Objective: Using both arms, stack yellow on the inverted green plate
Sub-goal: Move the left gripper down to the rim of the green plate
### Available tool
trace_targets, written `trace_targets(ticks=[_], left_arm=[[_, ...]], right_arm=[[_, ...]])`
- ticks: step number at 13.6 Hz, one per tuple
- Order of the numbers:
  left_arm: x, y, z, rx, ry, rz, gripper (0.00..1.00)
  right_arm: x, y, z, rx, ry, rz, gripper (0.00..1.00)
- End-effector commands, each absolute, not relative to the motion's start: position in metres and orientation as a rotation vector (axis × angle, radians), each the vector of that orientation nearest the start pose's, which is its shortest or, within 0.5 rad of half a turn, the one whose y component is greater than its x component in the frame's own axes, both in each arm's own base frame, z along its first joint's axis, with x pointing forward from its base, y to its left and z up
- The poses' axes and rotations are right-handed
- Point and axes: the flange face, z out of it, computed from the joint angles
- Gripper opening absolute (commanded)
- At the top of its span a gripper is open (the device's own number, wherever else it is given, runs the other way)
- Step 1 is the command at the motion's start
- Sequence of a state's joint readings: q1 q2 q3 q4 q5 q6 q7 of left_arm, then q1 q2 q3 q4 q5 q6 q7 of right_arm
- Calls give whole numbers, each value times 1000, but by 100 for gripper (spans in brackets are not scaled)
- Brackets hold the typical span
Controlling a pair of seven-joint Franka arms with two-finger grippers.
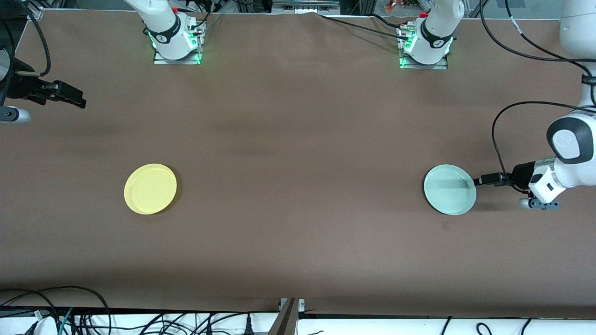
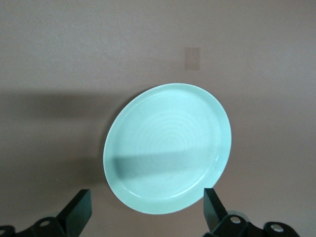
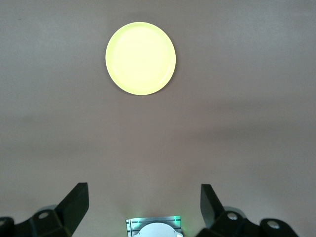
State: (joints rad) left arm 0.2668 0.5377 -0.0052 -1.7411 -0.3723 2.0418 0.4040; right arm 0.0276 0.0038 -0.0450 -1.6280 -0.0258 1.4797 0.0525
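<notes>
A broad table covered in plain brown cloth carries everything here. No brand, label or legible writing shows on the cloth, the plates or the grippers; a small darker rectangular patch sits on the cloth just nearer the front camera than the green plate, and whether it is tape or a stain cannot be told.

Four white jointed robot arms with black joint sections stand at the table. The left arm reaches low along its end of the table, and the right arm is held at its own end, well away from the plates.

There are two plates, one of each colour. The round, shallow, bright yellow plate lies flat with its rim up toward the right arm's end. The round, shallow, pale mint-green plate lies toward the left arm's end, hollow side up, with faint concentric rings showing in its bowl.

The left gripper sits low just beside the green plate's rim, its dark fingers spread wide and holding nothing; the plate's near edge lies between them in the left wrist view. The right gripper hangs over bare cloth, fingers likewise wide apart and empty.
</notes>
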Motion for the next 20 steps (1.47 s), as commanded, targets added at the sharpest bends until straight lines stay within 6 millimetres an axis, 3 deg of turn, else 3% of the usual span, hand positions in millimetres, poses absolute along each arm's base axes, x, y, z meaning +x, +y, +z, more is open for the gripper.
trace_targets(ticks=[1, 3, 7, 15, 16, 19, 20], left_arm=[[618, 150, 231, -3517, -141, 178, 100], [613, 151, 214, -3511, -88, 160, 100], [609, 151, 200, -3519, -74, 170, 100], [608, 152, 182, -3502, -90, 146, 100], [607, 151, 178, -3504, -82, 156, 95], [608, 150, 175, -3494, -78, 135, 55], [608, 148, 173, -3495, -76, 141, 50]], right_arm=[[542, -13, 593, -3140, 121, 246, 100], [542, -13, 593, -3140, 121, 246, 100], [542, -13, 593, -3141, 121, 249, 100], [542, -13, 593, -3141, 119, 249, 100], [542, -13, 593, -3141, 119, 249, 100], [542, -13, 593, -3141, 121, 249, 100], [542, -13, 593, -3142, 119, 249, 100]])
